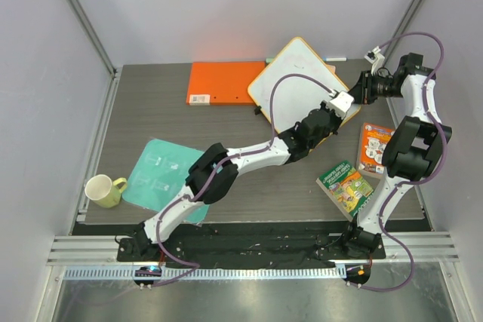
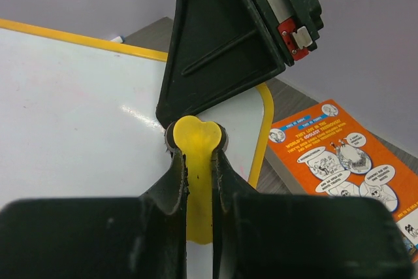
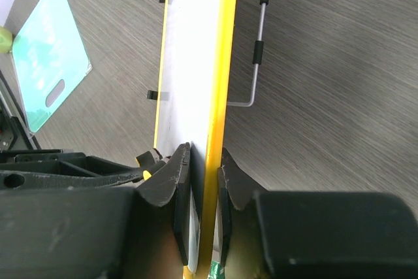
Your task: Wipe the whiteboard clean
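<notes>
The whiteboard [image 1: 290, 81], white with a yellow rim, stands tilted at the back middle of the table; no handwriting shows on it. My right gripper [image 1: 359, 88] is shut on its right edge; in the right wrist view the fingers [image 3: 183, 181] clamp the yellow rim [image 3: 219, 63]. My left gripper [image 1: 336, 113] is shut on a yellow eraser [image 2: 196, 138] and holds it against the board's face [image 2: 78, 109] near the right rim, just below the right gripper [image 2: 222, 50].
An orange folder [image 1: 223, 82] lies behind the board on the left. A teal mat [image 1: 162, 179] and a yellow-green mug [image 1: 106, 190] are at the front left. An orange booklet [image 1: 373, 148] and a green book [image 1: 346, 186] lie at the right. The board's wire stand [image 3: 258, 50] sticks out behind it.
</notes>
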Motion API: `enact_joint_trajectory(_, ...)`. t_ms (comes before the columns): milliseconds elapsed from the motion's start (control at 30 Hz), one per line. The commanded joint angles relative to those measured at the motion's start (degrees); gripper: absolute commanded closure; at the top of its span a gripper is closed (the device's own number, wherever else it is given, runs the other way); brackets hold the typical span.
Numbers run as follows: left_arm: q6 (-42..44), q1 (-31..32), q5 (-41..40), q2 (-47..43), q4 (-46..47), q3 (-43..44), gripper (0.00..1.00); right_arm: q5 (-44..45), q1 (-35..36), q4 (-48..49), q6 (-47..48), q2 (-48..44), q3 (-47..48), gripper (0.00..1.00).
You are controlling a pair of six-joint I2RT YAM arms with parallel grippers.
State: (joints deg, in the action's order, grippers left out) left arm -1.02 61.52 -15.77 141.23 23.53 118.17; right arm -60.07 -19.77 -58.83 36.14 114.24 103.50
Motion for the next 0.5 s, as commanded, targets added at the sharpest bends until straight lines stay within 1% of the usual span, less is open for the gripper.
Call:
enact_joint_trajectory(0, 0.0, 0.7, -2.9, 3.5, -3.8, 5.8, 1.00, 1.8, 3.2, -0.1, 5.4, -1.6, 0.8, 0.99)
enact_joint_trajectory(33, 0.2, 0.5, -4.1, 3.9, -4.7, 7.5, 1.00, 1.8, 3.2, -0.2, 5.4, -1.8, 0.7, 0.99)
enact_joint_trajectory(133, -0.7, -0.7, -5.3, 4.4, -6.8, 8.0, 1.00, 2.1, 3.2, -0.3, 5.6, -2.1, 0.6, 0.99)
enact_joint_trajectory(233, -2.6, -2.4, -6.5, 3.4, -6.9, 5.4, 1.00, 2.1, 3.2, -0.1, 5.6, -2.1, 0.5, 0.99)
enact_joint_trajectory(367, -5.0, -5.3, -7.6, 1.2, -5.5, -0.6, 1.00, 1.8, 3.2, -0.1, 5.7, -1.9, 0.3, 0.99)
enact_joint_trajectory(467, -6.8, -7.2, -7.6, -0.3, -4.9, -2.3, 1.00, 1.7, 3.2, -0.2, 5.7, -1.9, 0.2, 0.99)
